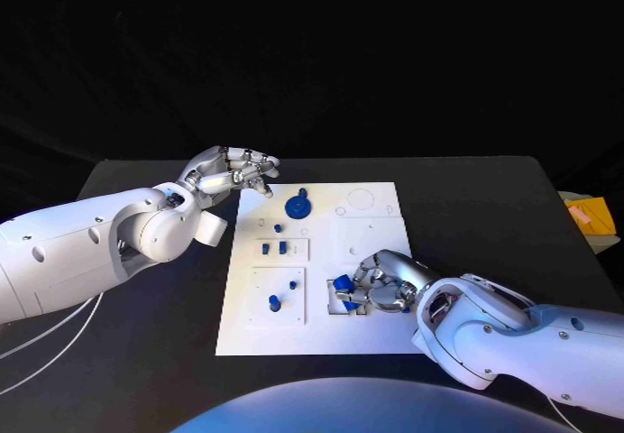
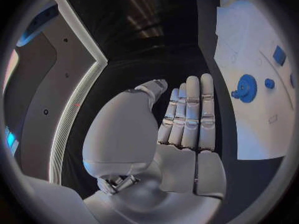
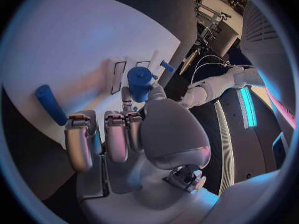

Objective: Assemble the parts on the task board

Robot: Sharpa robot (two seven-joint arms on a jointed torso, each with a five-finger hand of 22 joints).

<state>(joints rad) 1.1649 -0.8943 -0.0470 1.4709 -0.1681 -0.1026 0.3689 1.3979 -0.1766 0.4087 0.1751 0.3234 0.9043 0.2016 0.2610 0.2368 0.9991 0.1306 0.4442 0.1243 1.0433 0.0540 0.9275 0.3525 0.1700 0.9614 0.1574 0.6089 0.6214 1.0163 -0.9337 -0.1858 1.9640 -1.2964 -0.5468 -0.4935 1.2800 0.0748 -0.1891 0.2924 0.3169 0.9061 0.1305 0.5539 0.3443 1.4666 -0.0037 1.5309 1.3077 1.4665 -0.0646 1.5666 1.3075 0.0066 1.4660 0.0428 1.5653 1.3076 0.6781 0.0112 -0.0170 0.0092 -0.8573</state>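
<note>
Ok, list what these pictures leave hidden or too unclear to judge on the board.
- Head view: the right hand covers some of the task board beside the blue part it holds, so what lies there cannot be judged.
- Right wrist view: the fingers hide that part's lower end.
- Left wrist view: the board is cut off by the circle's rim beyond the blue gear.

We see a black desk (image 1: 481, 194) set against a dark backdrop (image 1: 390, 72) that rises behind its far edge, with an orange-and-pale object (image 1: 591, 215) lying just beyond the desk's right edge.
</note>
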